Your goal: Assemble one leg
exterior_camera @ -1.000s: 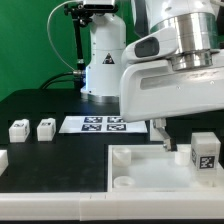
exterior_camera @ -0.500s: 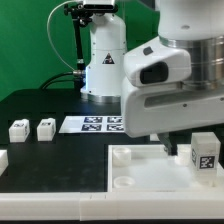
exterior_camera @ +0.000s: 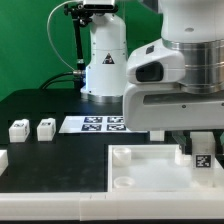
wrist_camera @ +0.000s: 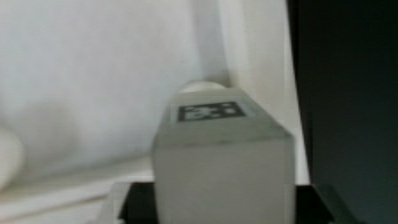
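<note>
Tray (exterior_camera: 150,172): large, white, nearest in the exterior view.
Leg (exterior_camera: 204,152): upright at the tray's near corner, on the exterior view's right, marker face showing; the wrist view shows it (wrist_camera: 222,150) rising between the dark fingers (wrist_camera: 135,205).
Gripper (exterior_camera: 200,141): down over the leg, a finger either side, jaws about leg-width apart; I cannot tell whether they press it.
Spare legs: two (exterior_camera: 18,129) (exterior_camera: 46,128) on the black table (exterior_camera: 60,152), beyond the tray, exterior view's left.
Marker board (exterior_camera: 100,124): flat, behind the tray.
Arm base (exterior_camera: 105,55): farthest behind the tray.
</note>
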